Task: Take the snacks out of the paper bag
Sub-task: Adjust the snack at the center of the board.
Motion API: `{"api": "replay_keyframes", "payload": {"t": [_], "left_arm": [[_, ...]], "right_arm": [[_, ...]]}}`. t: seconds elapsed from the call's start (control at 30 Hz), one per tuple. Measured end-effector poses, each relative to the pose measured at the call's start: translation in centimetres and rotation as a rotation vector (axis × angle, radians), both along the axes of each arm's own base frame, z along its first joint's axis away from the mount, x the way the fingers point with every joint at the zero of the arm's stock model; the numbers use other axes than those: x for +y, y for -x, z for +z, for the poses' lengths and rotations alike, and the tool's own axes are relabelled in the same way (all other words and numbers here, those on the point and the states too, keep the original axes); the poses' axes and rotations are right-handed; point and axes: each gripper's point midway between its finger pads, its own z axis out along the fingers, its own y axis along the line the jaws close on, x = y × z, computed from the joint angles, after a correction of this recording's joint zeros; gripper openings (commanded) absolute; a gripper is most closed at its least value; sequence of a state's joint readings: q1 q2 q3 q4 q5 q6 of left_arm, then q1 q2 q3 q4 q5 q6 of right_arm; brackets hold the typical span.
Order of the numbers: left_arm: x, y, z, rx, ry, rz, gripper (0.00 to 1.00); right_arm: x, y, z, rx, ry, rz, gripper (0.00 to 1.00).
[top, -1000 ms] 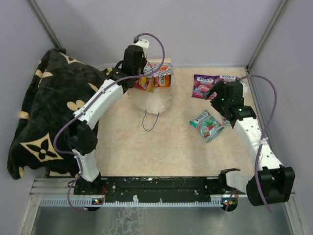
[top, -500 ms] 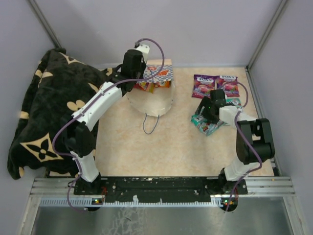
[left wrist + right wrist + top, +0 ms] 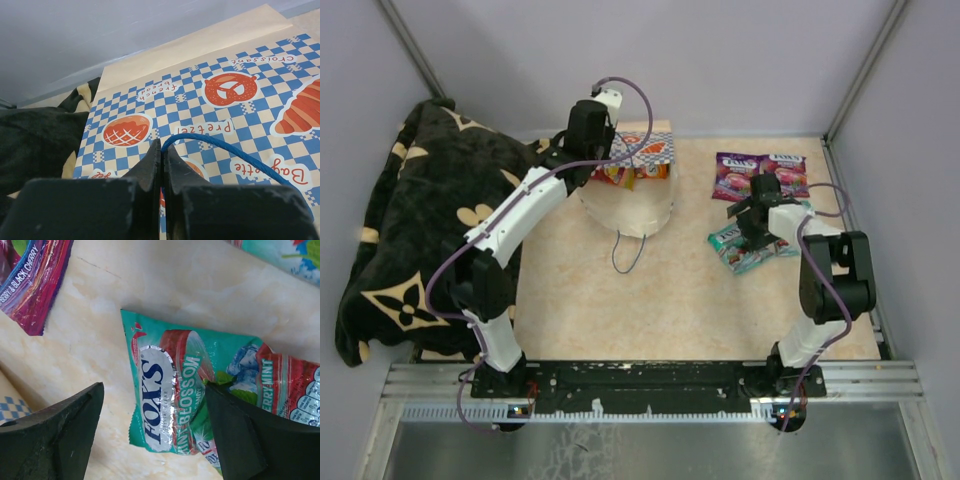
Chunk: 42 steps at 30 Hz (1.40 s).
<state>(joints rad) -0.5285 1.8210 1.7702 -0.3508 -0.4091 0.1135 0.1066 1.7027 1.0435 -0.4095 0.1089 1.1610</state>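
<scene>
The paper bag (image 3: pixel 628 203) lies on its side at the back of the table, checkered band (image 3: pixel 200 115) up. My left gripper (image 3: pixel 594 138) is shut on the bag's blue string handle (image 3: pixel 225 150), pinched at the fingertips (image 3: pixel 162 148). Orange and yellow snacks (image 3: pixel 620 175) show at the bag's mouth. A teal snack packet (image 3: pixel 175 395) lies flat on the table, and my right gripper (image 3: pixel 155 390) hovers open over it, one finger over the packet, the other beside its end. In the top view this gripper (image 3: pixel 756 215) is just above the teal packet (image 3: pixel 742 252). Two purple packets (image 3: pixel 735 175) lie further back.
A black floral blanket (image 3: pixel 420 230) is heaped along the left side. A loose blue handle loop (image 3: pixel 625 255) trails from the bag toward the table's middle. Another teal packet (image 3: pixel 285 252) lies just past the right gripper. Grey walls close in the back and sides.
The right arm folded in and its gripper moved from beside the purple packets to above the teal packet. The left gripper kept hold of the bag's handle, barely shifting.
</scene>
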Motion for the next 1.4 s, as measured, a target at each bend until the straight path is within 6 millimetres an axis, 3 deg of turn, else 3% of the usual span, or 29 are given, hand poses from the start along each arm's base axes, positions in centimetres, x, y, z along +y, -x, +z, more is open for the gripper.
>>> {"api": "replay_keyframes", "payload": {"t": [0.17, 0.33, 0.4, 0.47, 0.6, 0.73, 0.8, 0.97, 1.07, 1.13, 1.4], "left_arm": [[0.2, -0.1, 0.0, 0.000, 0.001, 0.003, 0.00], [0.3, -0.1, 0.1, 0.000, 0.003, 0.002, 0.00], [0.3, -0.1, 0.0, -0.001, 0.006, -0.001, 0.00], [0.2, -0.1, -0.1, 0.001, 0.008, -0.003, 0.00], [0.1, 0.1, -0.5, 0.009, 0.010, -0.010, 0.00], [0.0, 0.2, -0.4, 0.008, 0.017, -0.017, 0.00], [0.1, 0.3, -0.2, 0.006, 0.019, -0.018, 0.00], [0.4, 0.8, 0.1, 0.001, 0.021, -0.016, 0.00], [0.4, 0.8, 0.2, -0.001, 0.022, -0.016, 0.00], [0.4, 0.8, 0.2, 0.000, 0.022, -0.016, 0.00], [0.9, 0.6, 0.2, -0.001, 0.022, -0.007, 0.00]], "right_arm": [[-0.2, 0.2, 2.0, -0.036, -0.033, -0.097, 0.83], [-1.9, 1.6, 8.0, -0.123, 0.012, -0.170, 0.88], [-2.3, 2.6, 10.6, -0.166, 0.009, -0.194, 0.97], [-2.3, 3.5, 11.4, -0.164, -0.003, -0.202, 0.99], [-1.3, 5.4, 9.0, -0.026, -0.037, -0.177, 0.99], [-0.4, 6.2, 4.5, 0.157, -0.051, -0.157, 0.99], [-0.2, 6.0, 3.4, 0.214, -0.048, -0.154, 0.99], [0.5, 2.5, 2.3, 0.290, -0.045, -0.120, 0.99], [1.0, 1.2, 0.6, 0.341, -0.056, -0.088, 0.99], [1.4, 1.6, -0.3, 0.383, -0.078, -0.080, 0.99], [1.4, 2.4, -0.5, 0.388, -0.124, -0.116, 0.99]]}}
